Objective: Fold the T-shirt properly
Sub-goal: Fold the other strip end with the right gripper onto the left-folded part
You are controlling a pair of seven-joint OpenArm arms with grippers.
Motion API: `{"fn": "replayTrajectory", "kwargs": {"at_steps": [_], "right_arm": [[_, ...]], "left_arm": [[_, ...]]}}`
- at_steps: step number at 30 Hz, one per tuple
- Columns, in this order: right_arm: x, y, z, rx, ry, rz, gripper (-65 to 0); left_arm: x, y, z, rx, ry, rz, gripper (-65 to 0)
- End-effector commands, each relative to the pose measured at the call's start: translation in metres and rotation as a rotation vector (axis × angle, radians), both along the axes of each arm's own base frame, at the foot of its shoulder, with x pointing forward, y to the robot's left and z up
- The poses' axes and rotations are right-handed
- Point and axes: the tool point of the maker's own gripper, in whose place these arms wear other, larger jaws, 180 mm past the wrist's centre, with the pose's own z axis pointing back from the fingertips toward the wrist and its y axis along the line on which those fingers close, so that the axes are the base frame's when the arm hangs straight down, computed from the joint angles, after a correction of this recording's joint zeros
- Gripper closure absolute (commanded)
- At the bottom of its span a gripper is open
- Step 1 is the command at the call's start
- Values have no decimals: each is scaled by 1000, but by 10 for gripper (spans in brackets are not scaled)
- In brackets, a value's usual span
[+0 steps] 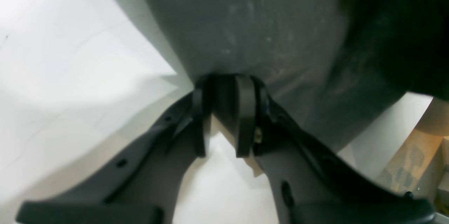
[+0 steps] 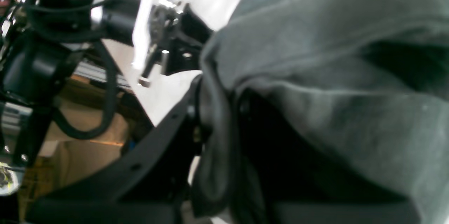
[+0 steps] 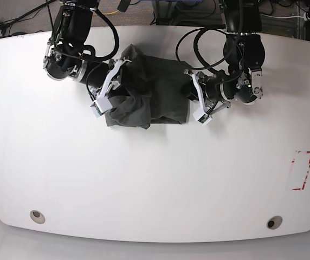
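The dark grey T-shirt [image 3: 163,89] lies bunched on the white table [image 3: 144,173] at the back middle, between my two arms, with a doubled-over flap at its near left corner. My left gripper [image 3: 192,91] is at the shirt's right edge in the base view. In the left wrist view that gripper [image 1: 226,83] is shut on the hem of the T-shirt [image 1: 263,24]. At the shirt's left edge is my right gripper [image 3: 118,76]. Seen from the right wrist, the gripper [image 2: 217,108] is shut on a fold of the T-shirt [image 2: 333,76], which drapes over it.
A red rectangular mark [image 3: 301,170] sits on the table at the right. Two round fittings [image 3: 36,216] [image 3: 274,222] lie near the front edge. Cables and both arm bases crowd the back edge. Brown cardboard [image 1: 410,160] shows beyond the table.
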Motion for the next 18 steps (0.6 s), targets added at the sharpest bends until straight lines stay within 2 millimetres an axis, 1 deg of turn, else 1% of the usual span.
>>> {"fn": "replayTrajectory", "kwargs": {"at_steps": [1,5,8,10,11,14,15,16,18], "right_arm": [[7,11,19,57,-61,12,0],[11,13,18,40,-71,9,0],[20,18,21,11,-102,17,0],[24,19,12,-26,-90,22,0],[26,19,9,-37,-86,21,-11],[34,16,0,-70,-76,8,-111],[35,16,-3,-80,-70,3,-155],[37,14,-7,-100,-67,-1,-225],[41,12,-6,-118,-75,-4,-311]], "left_arm": [[-7,6,-7,59,33,-18,-104],[-7,6,-7,54,32,-18,-104],[-7,6,-7,55,31,-18,-104],[-6,6,-6,55,29,-18,-104],[-6,6,-6,53,29,-18,-104],[-8,6,-7,53,32,-18,-104],[-8,6,-7,53,34,-18,-104],[-8,6,-7,53,34,-18,-104],[-7,6,-6,53,31,-18,-104]]}}
